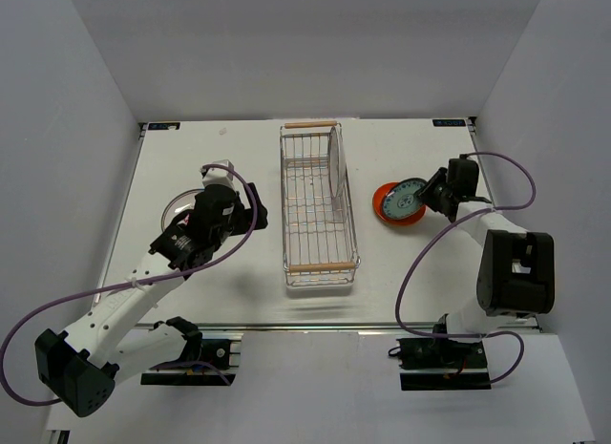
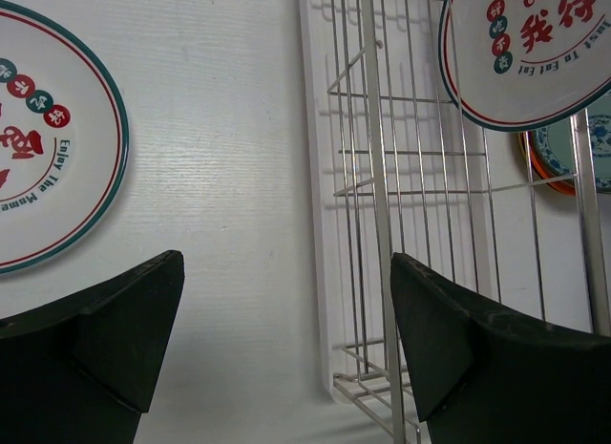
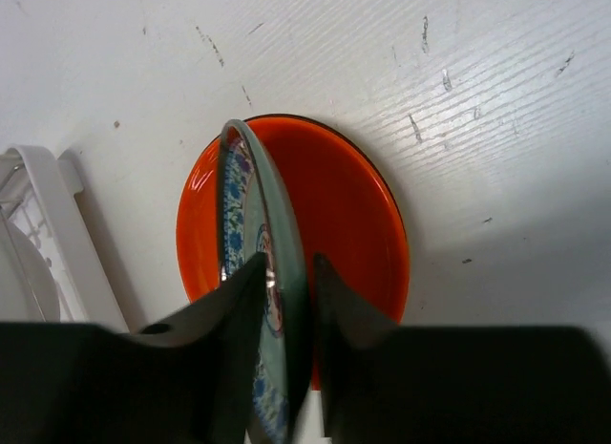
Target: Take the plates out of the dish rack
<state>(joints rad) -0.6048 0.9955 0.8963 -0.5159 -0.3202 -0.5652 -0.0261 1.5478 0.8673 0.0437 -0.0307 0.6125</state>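
Teal plate (image 3: 258,196) upright inside right hand (image 3: 288,263), above orange plate (image 3: 353,224) — whether gripped, unclear

A scuffed white table (image 1: 250,284) stands enclosed by pale grey walls (image 1: 315,43).

Four plates (image 3: 353,215), one dish rack (image 1: 320,224)

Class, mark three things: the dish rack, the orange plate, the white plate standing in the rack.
dish rack (image 1: 320,266), top external view, near wooden handle
orange plate (image 3: 355,224), right wrist view, bare orange surface
white plate (image 2: 539,76), left wrist view, printed face
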